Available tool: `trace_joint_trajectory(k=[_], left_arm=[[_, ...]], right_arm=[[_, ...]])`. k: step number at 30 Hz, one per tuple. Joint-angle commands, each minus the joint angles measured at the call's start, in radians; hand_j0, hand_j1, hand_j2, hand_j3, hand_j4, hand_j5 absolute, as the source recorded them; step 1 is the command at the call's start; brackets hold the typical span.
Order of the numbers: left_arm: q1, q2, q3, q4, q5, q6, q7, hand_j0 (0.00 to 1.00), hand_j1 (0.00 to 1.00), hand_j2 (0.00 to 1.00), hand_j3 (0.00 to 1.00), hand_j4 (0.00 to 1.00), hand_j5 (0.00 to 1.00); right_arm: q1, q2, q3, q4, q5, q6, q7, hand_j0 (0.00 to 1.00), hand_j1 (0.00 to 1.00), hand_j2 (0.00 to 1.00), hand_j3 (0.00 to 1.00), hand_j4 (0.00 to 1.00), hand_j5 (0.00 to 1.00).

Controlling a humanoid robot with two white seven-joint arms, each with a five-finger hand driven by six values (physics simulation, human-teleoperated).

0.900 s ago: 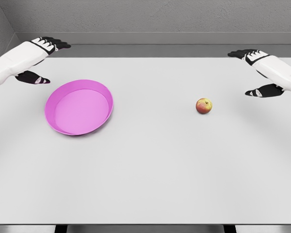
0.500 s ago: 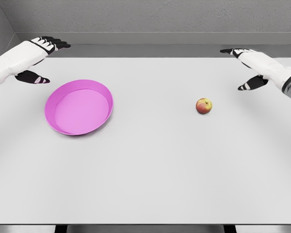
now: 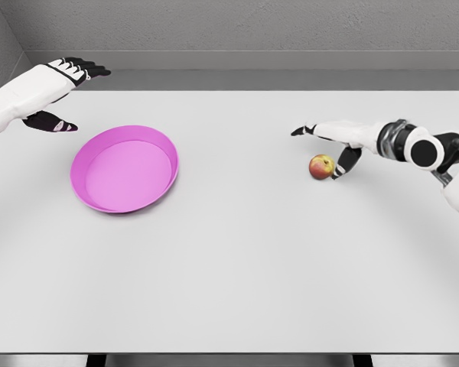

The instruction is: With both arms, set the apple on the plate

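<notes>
The small, firm, round apple (image 3: pixel 321 166), likely to roll, wants a grip around its middle by the right hand (image 3: pixel 333 141) beside it, fingers spread, holding nothing.

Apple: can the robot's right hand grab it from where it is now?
Probably yes. The right hand is open right beside the apple, its fingers reaching past it and the thumb by its side. Nothing on the table sits between them.
</notes>
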State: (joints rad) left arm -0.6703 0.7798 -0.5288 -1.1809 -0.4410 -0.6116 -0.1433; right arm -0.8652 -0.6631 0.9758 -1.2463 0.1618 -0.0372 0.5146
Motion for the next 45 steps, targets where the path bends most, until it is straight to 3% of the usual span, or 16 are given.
trace_joint_trajectory(k=[1, 12, 23, 29, 34, 39, 40, 42, 45], left_arm=[[0.0, 0.001, 0.001, 0.001, 0.005, 0.001, 0.001, 1.0, 1.0, 1.0, 1.0, 1.0, 1.0], [0.0, 0.001, 0.001, 0.001, 0.005, 0.001, 0.001, 1.0, 1.0, 1.0, 1.0, 1.0, 1.0], [0.0, 0.001, 0.001, 0.001, 0.005, 0.001, 0.001, 1.0, 1.0, 1.0, 1.0, 1.0, 1.0], [0.0, 0.001, 0.001, 0.001, 0.005, 0.001, 0.001, 1.0, 1.0, 1.0, 1.0, 1.0, 1.0], [-0.002, 0.003, 0.0, 0.001, 0.005, 0.001, 0.001, 1.0, 1.0, 1.0, 1.0, 1.0, 1.0], [-0.002, 0.003, 0.001, 0.001, 0.005, 0.001, 0.001, 1.0, 1.0, 1.0, 1.0, 1.0, 1.0], [0.0, 0.003, 0.001, 0.001, 0.005, 0.001, 0.001, 1.0, 1.0, 1.0, 1.0, 1.0, 1.0], [0.0, 0.003, 0.001, 0.001, 0.005, 0.001, 0.001, 1.0, 1.0, 1.0, 1.0, 1.0, 1.0], [0.0, 0.003, 0.001, 0.001, 0.005, 0.001, 0.001, 1.0, 1.0, 1.0, 1.0, 1.0, 1.0]], right_arm=[[0.0, 0.011, 0.018, 0.041, -0.001, 0.003, 0.019, 1.0, 1.0, 1.0, 1.0, 1.0, 1.0], [-0.014, 0.011, 0.012, 0.053, 0.002, 0.02, 0.022, 1.0, 1.0, 1.0, 1.0, 1.0, 1.0], [-0.025, -0.023, 0.003, -0.042, 0.002, 0.016, 0.096, 1.0, 1.0, 1.0, 1.0, 1.0, 1.0], [-0.022, -0.023, 0.004, -0.038, 0.001, 0.014, 0.096, 0.99, 0.99, 0.99, 0.99, 0.99, 0.99], [-0.02, -0.023, 0.006, -0.038, 0.001, 0.014, 0.096, 0.84, 0.84, 0.84, 0.84, 0.84, 0.84], [-0.015, -0.033, 0.014, -0.039, 0.001, 0.011, 0.096, 0.75, 0.75, 0.75, 0.75, 0.75, 0.75], [-0.015, -0.033, 0.014, -0.041, 0.001, 0.008, 0.096, 0.67, 0.67, 0.67, 0.67, 0.67, 0.67], [-0.015, -0.033, 0.014, -0.041, 0.001, 0.008, 0.096, 0.6, 0.6, 0.6, 0.6, 0.6, 0.6], [-0.015, -0.032, 0.017, -0.041, 0.001, 0.008, 0.096, 0.57, 0.57, 0.57, 0.57, 0.57, 0.57]])
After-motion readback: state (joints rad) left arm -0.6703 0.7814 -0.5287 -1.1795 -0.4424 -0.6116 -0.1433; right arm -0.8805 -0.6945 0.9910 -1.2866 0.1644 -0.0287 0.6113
